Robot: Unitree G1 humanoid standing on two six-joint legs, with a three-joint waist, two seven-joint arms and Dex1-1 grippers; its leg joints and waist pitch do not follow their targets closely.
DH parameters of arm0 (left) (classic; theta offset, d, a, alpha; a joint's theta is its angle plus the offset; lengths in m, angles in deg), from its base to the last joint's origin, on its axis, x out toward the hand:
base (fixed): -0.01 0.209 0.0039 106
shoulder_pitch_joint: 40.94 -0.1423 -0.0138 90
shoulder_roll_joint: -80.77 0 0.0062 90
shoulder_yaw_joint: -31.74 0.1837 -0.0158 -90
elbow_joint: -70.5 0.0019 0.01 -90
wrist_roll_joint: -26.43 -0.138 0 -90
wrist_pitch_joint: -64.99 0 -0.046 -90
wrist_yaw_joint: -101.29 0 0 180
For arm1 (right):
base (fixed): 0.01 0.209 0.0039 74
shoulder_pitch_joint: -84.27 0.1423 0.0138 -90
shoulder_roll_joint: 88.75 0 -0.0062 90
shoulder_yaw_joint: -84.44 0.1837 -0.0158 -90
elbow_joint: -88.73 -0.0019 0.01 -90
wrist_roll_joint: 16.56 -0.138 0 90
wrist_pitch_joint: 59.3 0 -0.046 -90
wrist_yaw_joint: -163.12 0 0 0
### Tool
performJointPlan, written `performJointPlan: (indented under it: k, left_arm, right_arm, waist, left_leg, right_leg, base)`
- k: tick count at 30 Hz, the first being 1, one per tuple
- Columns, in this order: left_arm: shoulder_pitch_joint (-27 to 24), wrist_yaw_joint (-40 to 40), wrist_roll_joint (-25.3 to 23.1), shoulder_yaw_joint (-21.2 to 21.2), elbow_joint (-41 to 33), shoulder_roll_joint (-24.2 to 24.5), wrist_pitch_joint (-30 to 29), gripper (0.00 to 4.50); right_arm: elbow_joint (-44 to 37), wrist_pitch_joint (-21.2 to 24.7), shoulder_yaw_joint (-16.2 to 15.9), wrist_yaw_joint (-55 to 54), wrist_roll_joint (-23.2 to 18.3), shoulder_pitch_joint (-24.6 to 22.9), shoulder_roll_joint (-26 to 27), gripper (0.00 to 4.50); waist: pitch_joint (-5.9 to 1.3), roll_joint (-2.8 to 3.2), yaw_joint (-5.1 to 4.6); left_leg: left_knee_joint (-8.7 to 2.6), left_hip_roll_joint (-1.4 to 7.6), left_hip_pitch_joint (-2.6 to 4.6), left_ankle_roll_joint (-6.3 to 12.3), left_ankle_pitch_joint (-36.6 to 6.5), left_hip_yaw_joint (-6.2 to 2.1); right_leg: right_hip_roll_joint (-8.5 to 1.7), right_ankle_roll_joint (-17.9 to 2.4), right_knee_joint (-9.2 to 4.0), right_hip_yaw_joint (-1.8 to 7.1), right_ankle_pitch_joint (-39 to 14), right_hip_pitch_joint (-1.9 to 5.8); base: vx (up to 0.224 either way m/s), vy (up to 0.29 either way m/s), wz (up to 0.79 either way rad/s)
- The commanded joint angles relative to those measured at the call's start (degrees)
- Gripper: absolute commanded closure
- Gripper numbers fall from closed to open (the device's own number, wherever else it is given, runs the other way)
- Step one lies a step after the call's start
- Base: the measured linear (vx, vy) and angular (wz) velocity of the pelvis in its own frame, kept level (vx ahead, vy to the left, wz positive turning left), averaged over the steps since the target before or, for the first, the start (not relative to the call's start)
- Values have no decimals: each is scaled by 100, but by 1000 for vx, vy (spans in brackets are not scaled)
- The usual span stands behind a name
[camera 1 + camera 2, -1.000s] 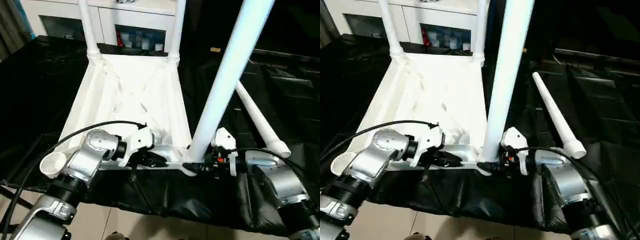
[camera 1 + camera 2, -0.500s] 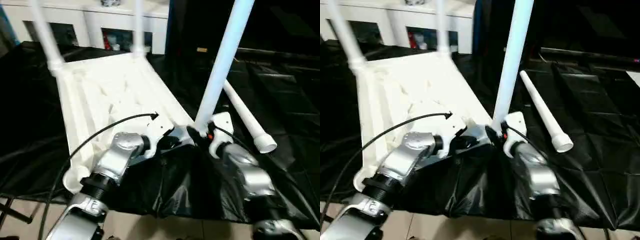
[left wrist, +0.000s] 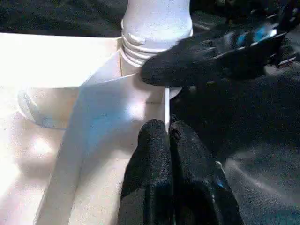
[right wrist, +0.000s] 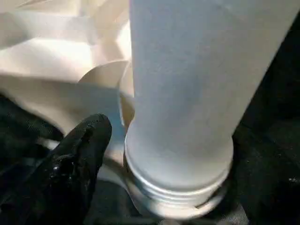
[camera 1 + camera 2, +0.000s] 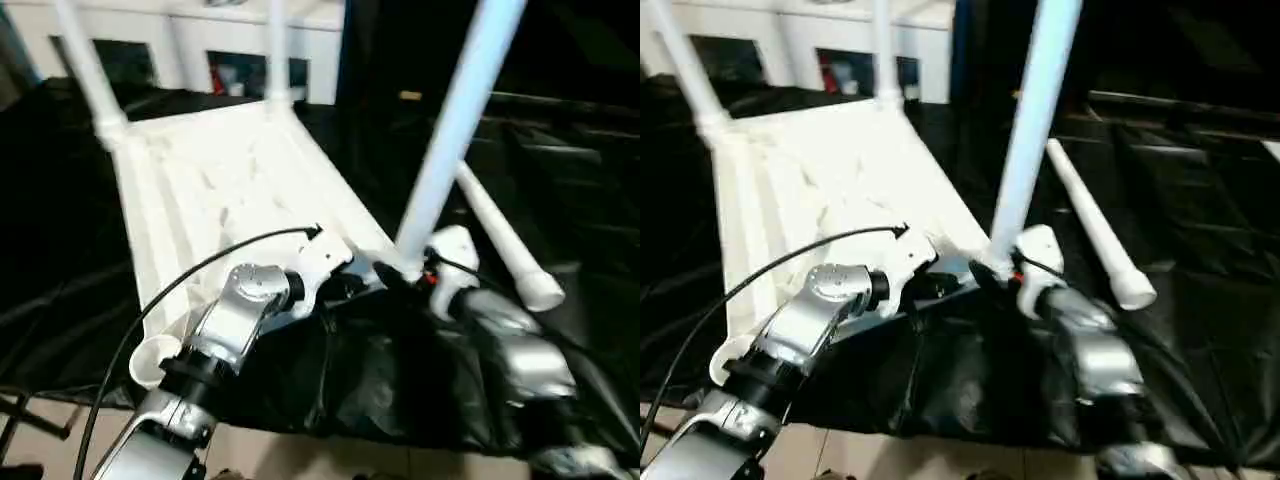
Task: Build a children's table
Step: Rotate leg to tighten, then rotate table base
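Note:
The white table top (image 5: 220, 180) lies ribbed side up on the black cloth. Two legs (image 5: 85, 60) (image 5: 277, 50) stand upright in its far corner sockets. A third leg (image 5: 450, 130) stands tilted at the near right corner, its ridged collar (image 3: 157, 44) at the socket. My right gripper (image 5: 400, 275) is partly open around this leg just above the collar; one finger (image 4: 79, 159) presses its side. My left gripper (image 3: 164, 140) is shut on the top's thin near rim right beside that socket. A fourth leg (image 5: 500, 240) lies loose on the cloth to the right.
The near left corner socket (image 5: 150, 360) stands open and hangs by the table's front edge. A white cabinet (image 5: 200, 40) stands behind the table. Black cloth (image 5: 560, 160) covers the whole work surface; pale floor (image 5: 300, 450) shows below its front edge.
The table top has turned counterclockwise on the cloth, its near right corner moving away. The left gripper keeps the same hold; the third leg stays upright at the near right corner.

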Motion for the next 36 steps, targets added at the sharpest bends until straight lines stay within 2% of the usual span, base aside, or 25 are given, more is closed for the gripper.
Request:
performJointPlan:
  k: [1,4,5,6,7,10,12,13,15,18,20,21,23,24,25,26,27,31,32,34,36]
  left_arm:
    - [-145,-63,-17,167,127,-37,-63,450]
    - [-174,-120,-63,160,125,-13,-57,450]
    - [-178,-125,-68,165,125,-9,-53,450]
    - [-185,-170,-79,164,122,-8,-46,450]
    - [-185,-170,-79,164,122,-8,-46,450]
    - [-208,-204,-86,176,103,-5,-19,450]
    - [-234,-282,-98,180,45,5,141,450]
    - [-246,-257,-24,129,-62,-1,117,450]
    - [-279,-211,87,37,-282,15,46,407]
    - [-331,-272,181,-161,-689,112,-123,387]
    - [-345,-404,201,-351,-1009,224,-259,369]
    - [-346,-409,202,-359,-1023,230,-265,369]
    - [-375,-517,281,-675,-1504,453,-516,369]
    - [-386,-543,319,-767,-1651,519,-594,369]
    - [-437,-531,446,-990,-1992,643,-794,369]
    - [-462,-545,440,-1088,-2145,732,-875,369]
    - [-472,-555,437,-1125,-2210,772,-922,369]
    - [-722,-643,-118,-1424,-2551,1674,-1537,369]
    - [-758,-664,-198,-1466,-2543,1791,-1590,385]
    - [-847,-747,-443,-1536,-2494,2149,-1678,403]
    - [-894,-917,-639,-1574,-2466,2429,-1776,413]
  right_arm:
    - [-674,-56,-242,749,-320,-164,-248,54]
    - [-946,-145,23,1184,-400,-430,-835,54]
    - [-947,-140,78,1220,-415,-447,-891,54]
    - [-952,-115,230,1233,-445,-487,-1013,54]
    - [-952,-115,230,1233,-445,-487,-1013,54]
    - [-993,-76,449,1218,-494,-578,-1172,54]
    - [-1158,30,586,1266,-594,-735,-1321,54]
    - [-1293,117,549,1344,-643,-830,-1356,54]
    - [-1522,253,426,1466,-712,-982,-1407,51]
    - [-1663,358,156,1459,-698,-1055,-1346,51]
    - [-1707,396,-33,1373,-605,-1043,-1229,51]
    - [-1709,396,-41,1369,-600,-1042,-1224,51]
    - [-1746,449,-240,1311,-517,-997,-1078,51]
    - [-1773,472,-296,1297,-508,-992,-1053,51]
    - [-1732,489,-392,1227,-440,-931,-976,51]
    - [-1694,528,-439,1195,-409,-884,-933,51]
    - [-1693,552,-455,1184,-399,-869,-919,51]
    - [-1340,720,-704,859,-176,-490,-640,51]
    - [-1284,721,-731,815,-145,-442,-605,51]
    - [-1149,748,-776,707,-88,-322,-522,51]
    - [-1068,801,-800,637,-67,-246,-479,80]
  waist:
    - [-350,-42,37]
    - [-338,-59,110]
    - [-329,-63,114]
    - [-329,-84,105]
    - [-329,-77,110]
    - [-337,-83,108]
    - [-352,-96,138]
    - [-356,-95,136]
    - [-363,-90,133]
    - [-361,-96,110]
    - [-345,-81,92]
    - [-339,-98,90]
    - [-329,-120,94]
    - [-321,-104,94]
    - [-321,-124,88]
    - [-315,-91,85]
    - [-311,-89,78]
    - [-315,-86,58]
    - [-322,-66,44]
    - [-336,-69,43]
    - [-347,-38,65]
  left_leg:
    - [-254,130,10,454,-637,-44]
    - [-237,143,16,526,-736,-34]
    - [-246,137,3,516,-809,-42]
    - [-251,138,12,489,-887,-47]
    - [-245,144,31,452,-962,-45]
    - [-245,141,10,413,-911,-53]
    - [-224,141,10,465,-773,-52]
    - [-220,138,9,490,-740,-51]
    - [-209,133,-29,581,-601,-62]
    - [-209,131,-23,580,-697,-56]
    - [-216,144,0,519,-855,-52]
    - [-220,147,-1,490,-888,-54]
    - [-229,149,-6,419,-917,-62]
    - [-233,150,-5,390,-930,-67]
    - [-235,154,3,337,-957,-68]
    - [-242,155,14,295,-975,-67]
    - [-241,150,13,288,-982,-69]
    - [-248,125,18,213,-905,-68]
    - [-246,118,22,177,-883,-71]
    - [-241,116,27,142,-808,-69]
    - [-233,116,47,155,-701,-65]
  right_leg:
    - [-325,-1385,-330,182,197,344]
    - [-340,-1347,-337,188,38,330]
    - [-350,-1303,-352,185,-174,331]
    - [-359,-1248,-380,177,-470,320]
    - [-363,-1226,-402,180,-708,301]
    - [-358,-1171,-400,179,-811,300]
    - [-345,-1153,-373,186,-530,316]
    - [-348,-1174,-365,183,-460,313]
    - [-351,-1207,-328,179,-189,345]
    - [-351,-1254,-348,164,-345,323]
    - [-344,-1245,-380,164,-652,284]
    - [-341,-1226,-380,160,-738,281]
    - [-348,-1141,-380,161,-981,272]
    - [-349,-1122,-379,162,-1043,264]
    - [-348,-1104,-373,159,-1110,258]
    - [-340,-1094,-377,162,-1158,238]
    - [-334,-1090,-380,162,-1161,235]
    - [-308,-982,-353,164,-1092,219]
    - [-310,-972,-339,166,-1061,217]
    - [-301,-980,-325,166,-905,226]
    - [-289,-1046,-293,167,-621,213]
  base:
    - [0,0,0]
    - [0,0,0]
    - [0,0,0]
    - [0,0,0]
    - [0,0,0]
    - [0,0,0]
    - [0,0,0]
    - [0,0,0]
    - [0,0,0]
    - [0,0,0]
    - [0,0,0]
    - [0,0,0]
    - [0,0,0]
    - [0,0,0]
    - [0,0,0]
    - [0,0,0]
    - [0,0,0]
    - [0,0,0]
    - [0,0,0]
    - [0,0,0]
    - [0,0,0]
